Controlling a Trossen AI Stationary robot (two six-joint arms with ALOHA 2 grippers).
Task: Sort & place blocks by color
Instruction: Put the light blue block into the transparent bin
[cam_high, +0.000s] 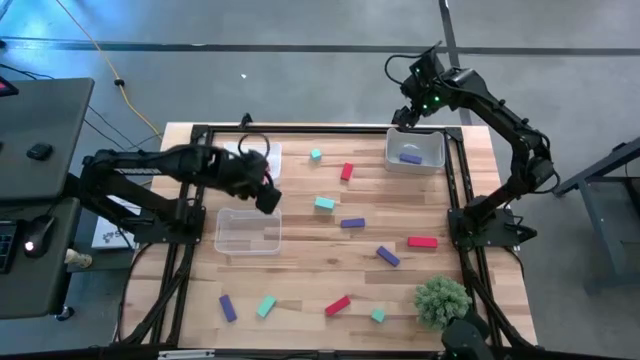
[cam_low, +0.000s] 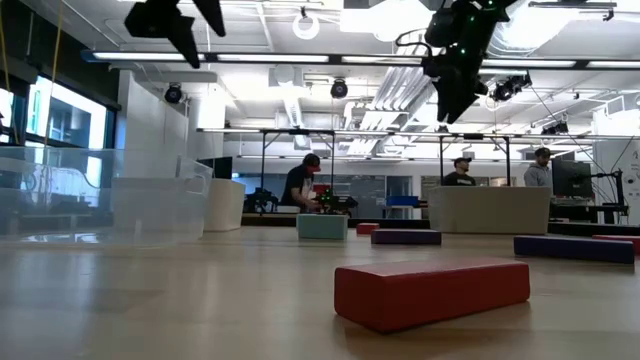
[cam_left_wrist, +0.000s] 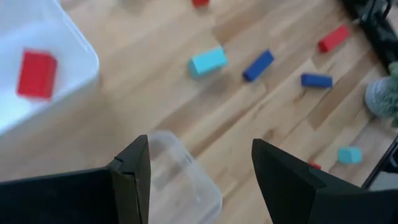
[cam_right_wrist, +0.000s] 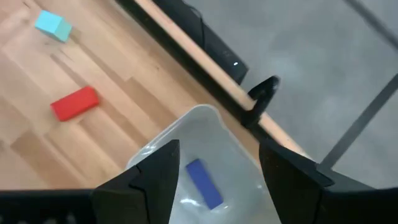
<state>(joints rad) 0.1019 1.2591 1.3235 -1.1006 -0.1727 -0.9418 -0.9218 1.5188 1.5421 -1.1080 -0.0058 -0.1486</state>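
Note:
Red, teal and purple blocks lie scattered on the wooden table (cam_high: 300, 275), among them a teal one (cam_high: 324, 203), a purple one (cam_high: 352, 223) and a red one (cam_high: 338, 305). My left gripper (cam_high: 268, 200) hovers open with nothing in it, between the far-left bin (cam_high: 262, 152), which holds a red block (cam_left_wrist: 37, 73), and the clear near-left bin (cam_high: 248, 232). My right gripper (cam_high: 410, 117) hangs open with nothing in it above the far-right bin (cam_high: 432, 152). A purple block (cam_right_wrist: 204, 182) rests on that bin's floor.
A green spiky plant ball (cam_high: 442, 300) stands at the near right corner. Dark frame rails (cam_high: 462, 190) run along the table's sides. People stand at benches in the room beyond (cam_low: 300, 185). Bare wood lies between the near-left bin and the middle blocks.

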